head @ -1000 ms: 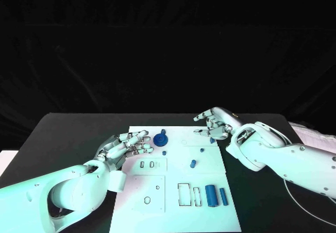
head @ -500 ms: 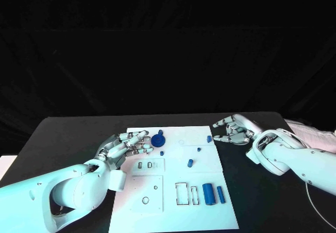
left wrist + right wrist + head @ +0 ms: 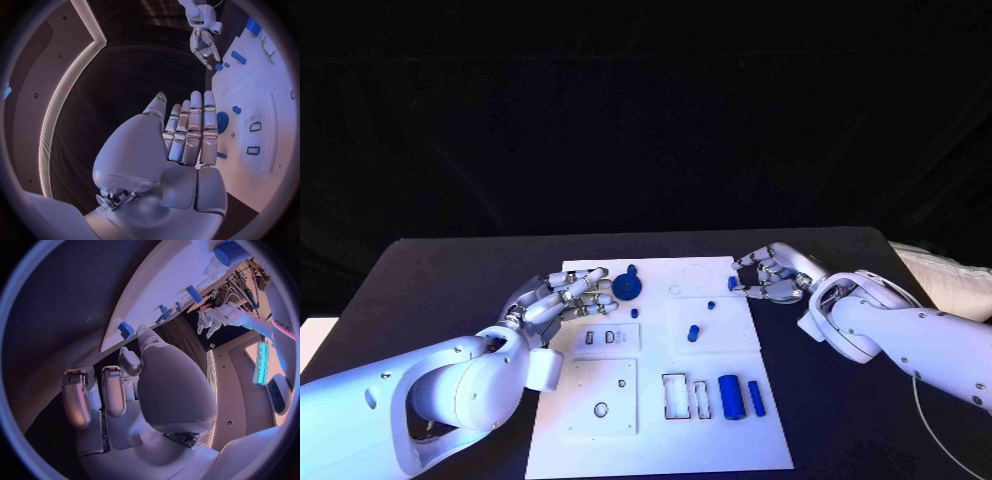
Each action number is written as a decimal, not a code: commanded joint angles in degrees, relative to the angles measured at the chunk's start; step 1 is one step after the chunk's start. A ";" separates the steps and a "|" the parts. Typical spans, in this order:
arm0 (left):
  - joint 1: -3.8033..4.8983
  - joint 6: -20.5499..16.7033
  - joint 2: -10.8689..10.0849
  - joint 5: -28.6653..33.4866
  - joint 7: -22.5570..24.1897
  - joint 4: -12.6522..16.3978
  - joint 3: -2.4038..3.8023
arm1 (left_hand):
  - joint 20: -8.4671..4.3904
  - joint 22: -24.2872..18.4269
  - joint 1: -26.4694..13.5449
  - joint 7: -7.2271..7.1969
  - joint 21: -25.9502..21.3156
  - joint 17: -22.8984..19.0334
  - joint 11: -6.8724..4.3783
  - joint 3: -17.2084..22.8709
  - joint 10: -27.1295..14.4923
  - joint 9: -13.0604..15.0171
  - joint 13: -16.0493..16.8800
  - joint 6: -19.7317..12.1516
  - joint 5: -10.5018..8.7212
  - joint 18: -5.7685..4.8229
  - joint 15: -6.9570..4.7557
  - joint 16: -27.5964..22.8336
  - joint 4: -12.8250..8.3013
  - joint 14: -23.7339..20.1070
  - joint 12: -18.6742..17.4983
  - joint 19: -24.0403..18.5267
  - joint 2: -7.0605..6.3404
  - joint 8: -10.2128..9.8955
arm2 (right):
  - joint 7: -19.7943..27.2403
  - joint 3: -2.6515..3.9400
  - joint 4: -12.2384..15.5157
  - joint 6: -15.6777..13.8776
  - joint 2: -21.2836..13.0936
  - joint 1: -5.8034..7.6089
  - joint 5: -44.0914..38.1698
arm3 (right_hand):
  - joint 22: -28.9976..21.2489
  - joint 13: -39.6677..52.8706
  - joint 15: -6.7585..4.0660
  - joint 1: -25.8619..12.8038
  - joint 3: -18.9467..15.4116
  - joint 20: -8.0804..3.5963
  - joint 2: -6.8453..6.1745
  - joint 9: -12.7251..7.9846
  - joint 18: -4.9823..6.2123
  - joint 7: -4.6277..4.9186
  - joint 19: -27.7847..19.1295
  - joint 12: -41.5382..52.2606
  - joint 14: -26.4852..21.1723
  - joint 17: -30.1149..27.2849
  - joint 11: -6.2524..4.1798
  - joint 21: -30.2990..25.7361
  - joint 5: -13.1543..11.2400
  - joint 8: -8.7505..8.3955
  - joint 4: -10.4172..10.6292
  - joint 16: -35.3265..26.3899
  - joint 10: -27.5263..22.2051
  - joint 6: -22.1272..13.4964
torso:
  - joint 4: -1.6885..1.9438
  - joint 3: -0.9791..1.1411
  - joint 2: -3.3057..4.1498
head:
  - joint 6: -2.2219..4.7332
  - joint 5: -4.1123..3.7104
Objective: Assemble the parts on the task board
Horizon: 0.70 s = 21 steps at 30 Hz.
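Note:
The white task board (image 3: 661, 440) lies in the middle of the table. A blue gear (image 3: 629, 289) sits near its far left corner, and my left hand (image 3: 567, 295) lies just left of it, fingers straight and holding nothing, as the left wrist view shows for that hand (image 3: 187, 135) and the gear (image 3: 222, 121). My right hand (image 3: 769, 272) hovers at the board's far right edge with fingers half curled and empty. A small blue piece (image 3: 731, 283) stands just beside its fingertips; in the right wrist view this piece (image 3: 125, 330) is close to the thumb.
More blue parts are on the board: a small peg (image 3: 711, 304), a short piece (image 3: 694, 330), a thick cylinder (image 3: 730, 390) and a thin bar (image 3: 756, 397) near the front right. Empty cut-outs (image 3: 678, 395) sit beside them. Black table surrounds the board.
My right hand pulled back off the board to the right, then came slightly back toward the small blue piece. The left hand has stayed by the gear.

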 commanded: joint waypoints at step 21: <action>-0.04 1.30 0.45 -0.40 0.58 -0.16 0.02 | -0.16 -0.09 0.69 -0.03 -0.33 0.16 0.05 0.01 -0.47 0.06 0.01 -0.12 -0.24 0.67 0.12 -0.23 -0.65 -0.21 -0.33 0.46 -0.15 -0.38 | -0.71 0.04 -2.99 3.06 2.88 -0.59 -1.81 | 13.57 1.02 -0.71 1.50 1.99 -0.69 3.36 0.59 -0.45 -0.94 5.06 1.08 4.17 6.29 -0.90 0.14 -1.43 1.56 -2.77 0.64 0.54 5.72 | -0.01 -0.15 -0.08 | -0.59 0.21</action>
